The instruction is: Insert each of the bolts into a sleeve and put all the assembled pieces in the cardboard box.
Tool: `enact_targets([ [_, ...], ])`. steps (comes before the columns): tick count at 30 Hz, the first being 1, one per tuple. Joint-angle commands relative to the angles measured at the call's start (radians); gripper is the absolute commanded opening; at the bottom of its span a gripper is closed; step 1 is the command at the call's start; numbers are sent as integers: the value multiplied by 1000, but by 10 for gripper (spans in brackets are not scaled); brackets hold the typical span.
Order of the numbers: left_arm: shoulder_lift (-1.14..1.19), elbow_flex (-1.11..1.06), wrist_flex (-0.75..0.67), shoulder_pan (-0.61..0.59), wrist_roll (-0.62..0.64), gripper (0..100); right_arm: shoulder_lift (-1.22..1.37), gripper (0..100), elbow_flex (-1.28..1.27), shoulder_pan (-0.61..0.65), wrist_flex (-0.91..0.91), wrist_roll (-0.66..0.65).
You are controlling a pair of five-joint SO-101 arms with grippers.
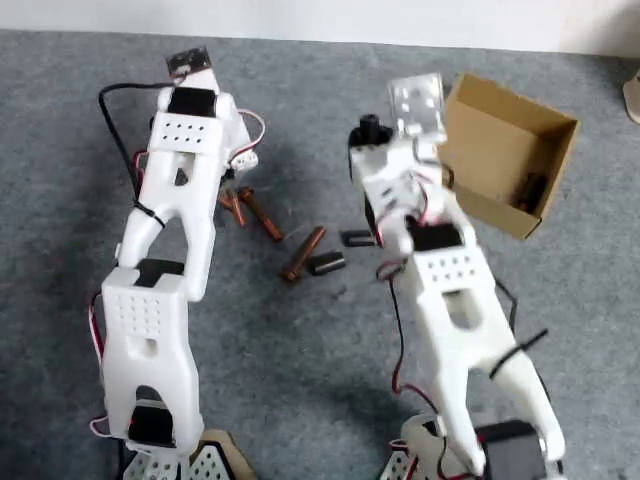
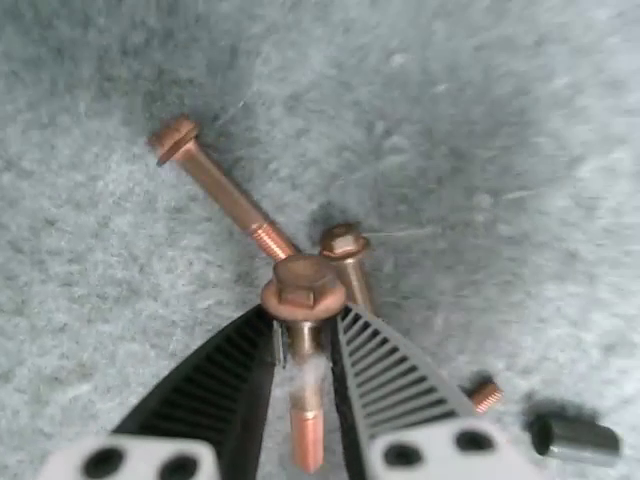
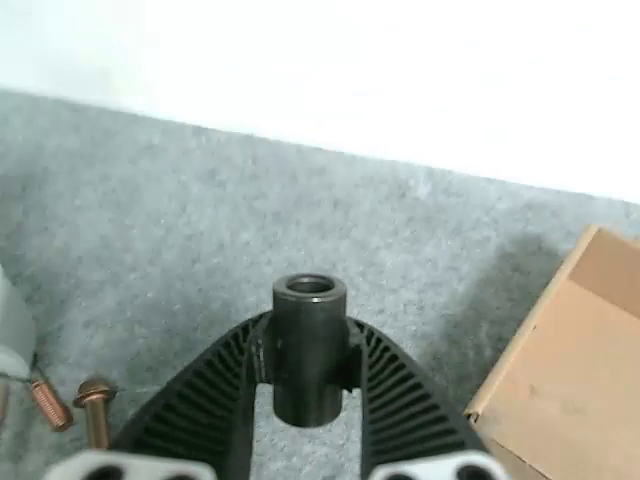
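Left and right wrist views: a bolt (image 2: 303,292) is clamped in the left end effector (image 2: 305,320), a sleeve (image 3: 309,352) in the right end effector (image 3: 310,330), likely for mating.

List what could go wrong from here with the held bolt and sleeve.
The held bolt is pinched only near its head by the left jaws, so it could pivot when pushed into the sleeve.
A long loose bolt and a second bolt lie close by and could get knocked.
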State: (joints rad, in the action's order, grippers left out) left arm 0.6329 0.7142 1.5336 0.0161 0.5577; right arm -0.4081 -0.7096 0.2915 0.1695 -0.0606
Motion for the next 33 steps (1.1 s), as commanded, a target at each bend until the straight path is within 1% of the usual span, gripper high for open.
enact_targets([
  [1,-111,50,-31,39,-12,5,-122,5,-136,8,-156,11],
  [3,-117,50,-52,48,-17,5,-153,5,-203,8,-171,12],
  [6,-133,51,-63,77,-71,5,-193,5,-272,12,-177,41],
  [10,-196,51,-68,113,-78,5,-275,5,-357,8,-259,60],
  [11,-214,51,-80,120,-80,5,-295,5,-390,8,-277,60],
  [15,-255,48,-155,139,-157,5,-377,5,-510,12,-389,60],
  [19,-265,48,-201,136,-158,5,-433,5,-591,8,-464,60],
  [24,-283,47,-198,137,-152,5,-464,5,-679,13,-558,60],
  [28,-357,47,-124,140,-153,5,-466,5,-736,13,-611,60],
  [33,-452,47,-74,163,-158,5,-466,5,-782,15,-685,66],
])
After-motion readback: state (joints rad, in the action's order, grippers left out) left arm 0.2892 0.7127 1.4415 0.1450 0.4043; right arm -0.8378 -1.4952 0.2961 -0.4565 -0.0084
